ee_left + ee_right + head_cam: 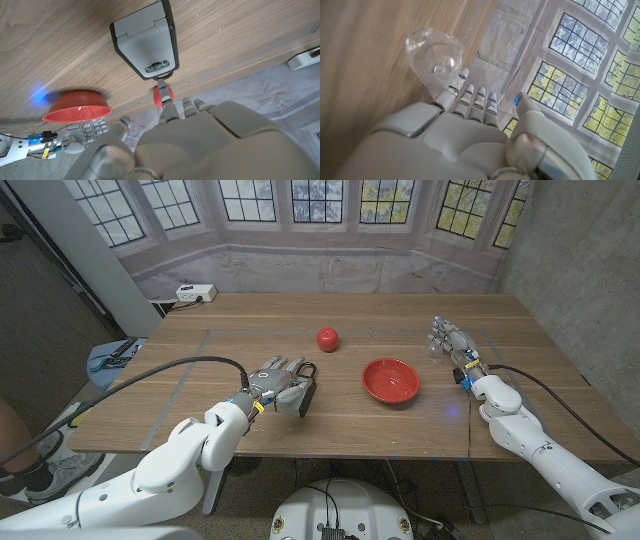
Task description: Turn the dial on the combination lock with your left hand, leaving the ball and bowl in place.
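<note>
Left hand (277,384) at frame centre-left, fingers on combination lock (306,392), grip unclear. Next: twist dial. Ball (327,338), bowl (390,380) untouched.

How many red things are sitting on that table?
2. A small red ball lies near the table's middle, toward the far side. A red bowl sits nearer the robot, to the ball's right. Nothing else red shows, though the left hand may hide something.
</note>
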